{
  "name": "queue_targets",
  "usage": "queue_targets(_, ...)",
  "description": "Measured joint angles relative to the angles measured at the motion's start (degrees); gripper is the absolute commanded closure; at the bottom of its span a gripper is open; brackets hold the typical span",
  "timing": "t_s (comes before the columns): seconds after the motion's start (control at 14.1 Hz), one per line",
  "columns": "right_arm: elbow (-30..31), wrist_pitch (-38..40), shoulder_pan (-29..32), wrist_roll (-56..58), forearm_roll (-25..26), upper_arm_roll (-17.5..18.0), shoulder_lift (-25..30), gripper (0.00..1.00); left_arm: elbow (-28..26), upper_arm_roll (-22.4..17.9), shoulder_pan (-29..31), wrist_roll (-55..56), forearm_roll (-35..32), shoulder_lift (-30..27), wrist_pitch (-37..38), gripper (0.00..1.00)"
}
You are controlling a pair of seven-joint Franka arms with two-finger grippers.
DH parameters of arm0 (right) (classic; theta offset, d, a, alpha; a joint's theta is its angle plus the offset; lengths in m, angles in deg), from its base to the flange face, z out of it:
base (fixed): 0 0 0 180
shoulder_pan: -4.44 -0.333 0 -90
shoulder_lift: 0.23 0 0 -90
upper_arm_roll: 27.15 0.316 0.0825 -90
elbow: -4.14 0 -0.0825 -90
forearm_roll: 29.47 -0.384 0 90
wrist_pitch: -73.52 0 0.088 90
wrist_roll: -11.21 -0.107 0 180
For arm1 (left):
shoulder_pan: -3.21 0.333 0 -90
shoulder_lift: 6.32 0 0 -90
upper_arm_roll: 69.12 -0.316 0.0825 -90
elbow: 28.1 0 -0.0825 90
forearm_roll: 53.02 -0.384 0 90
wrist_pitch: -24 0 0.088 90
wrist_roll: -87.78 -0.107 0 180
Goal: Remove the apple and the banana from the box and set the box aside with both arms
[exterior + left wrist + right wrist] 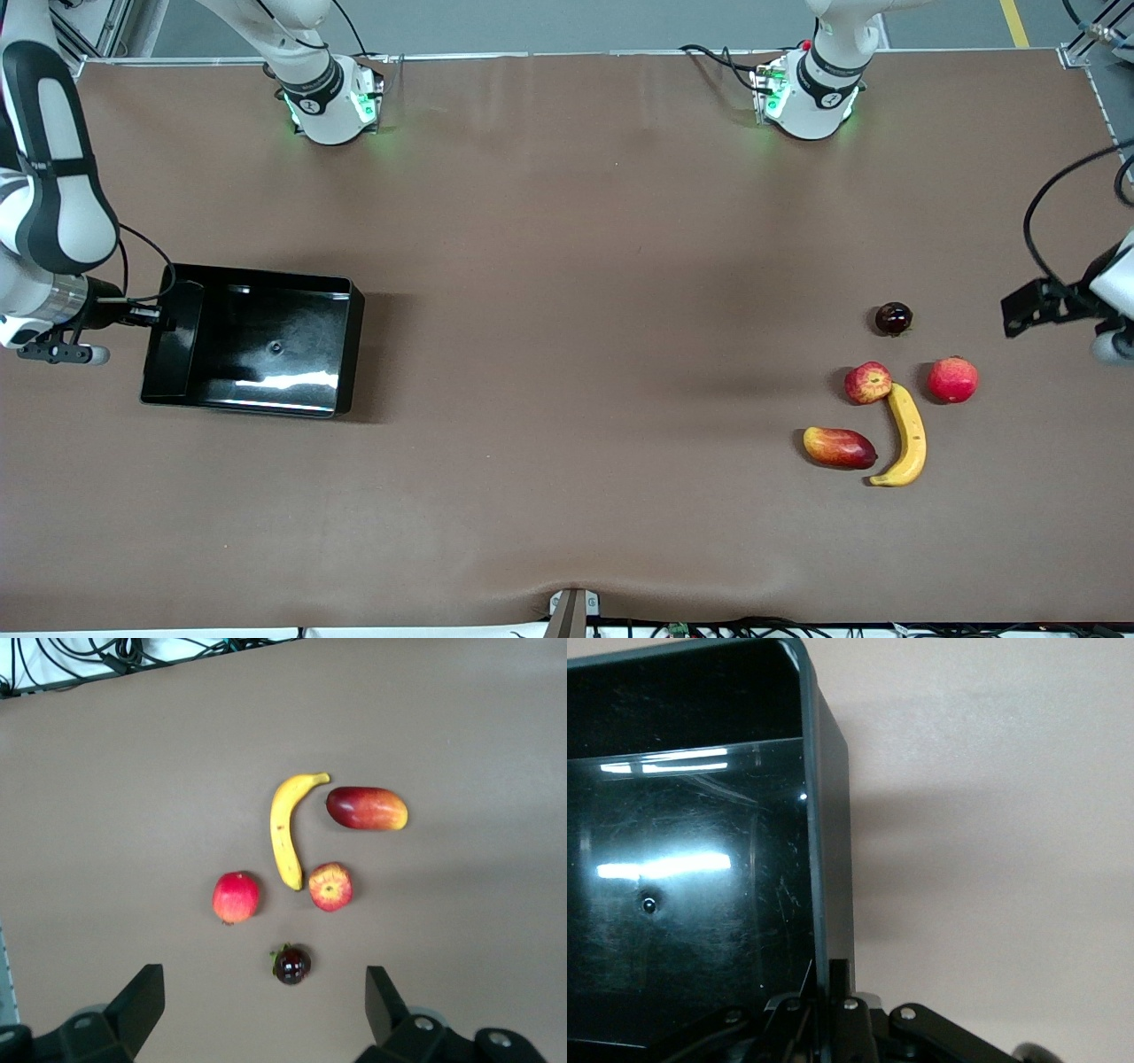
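1. One brown table [567,496]. Nearest the front camera, at the left arm's end, the banana [907,436], then the apple [868,382] just beside its farther tip.
2. Left gripper [261,1010] hangs above them, fingers wide, empty.
3. Right gripper [164,316] clamps the wall of the box [257,341].

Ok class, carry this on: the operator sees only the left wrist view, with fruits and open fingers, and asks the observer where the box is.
Observer: The box is at the right arm's end of the table, well apart from the banana and the apple.
Operator: Anything in it?
Observer: No, it holds nothing.
Operator: And the grippers?
Observer: The right gripper is shut on the box's end wall, while the left gripper hangs open over the table beside the fruit.
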Motion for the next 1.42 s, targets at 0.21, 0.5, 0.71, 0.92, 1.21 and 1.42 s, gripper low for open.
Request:
queue_targets(0.21,-0.01,-2.10,1.80,3.80,-1.43,0.01,-2.93,0.71,-0.07,0.81,-0.09,0.70,0.75,-3.51,4.41,0.00)
queue_targets(0.5,-0.77,-1.88,1.88,4.56,-1.82,0.42,-2.87,0.00,-3.03,0.23,-1.97,4.95,5.06,-8.49,6.82,0.00)
queue_targets(0.71,-3.91,0.47,1.84,9.90,-1.89,0.83,-2.60,0.00,-9.09,-5.95,-7.84,5.85,7.16,-13.10,6.84,0.00)
queue_targets(0.92,-14.04,11.17,1.17,14.99,-1.87,1.33,-2.44,0.00,-12.50,-8.55,-9.13,6.01,8.42,-16.29,6.84,0.00)
queue_targets(1.21,-23.92,20.91,-2.10,14.90,-1.84,1.77,-2.44,0.00,-13.65,-8.53,-9.47,8.10,8.52,-16.96,6.92,0.00)
queue_targets(1.42,-28.67,28.40,-7.87,2.05,-1.03,1.89,-2.22,0.00,-13.78,-8.49,-9.55,8.17,8.52,-16.97,6.92,0.00)
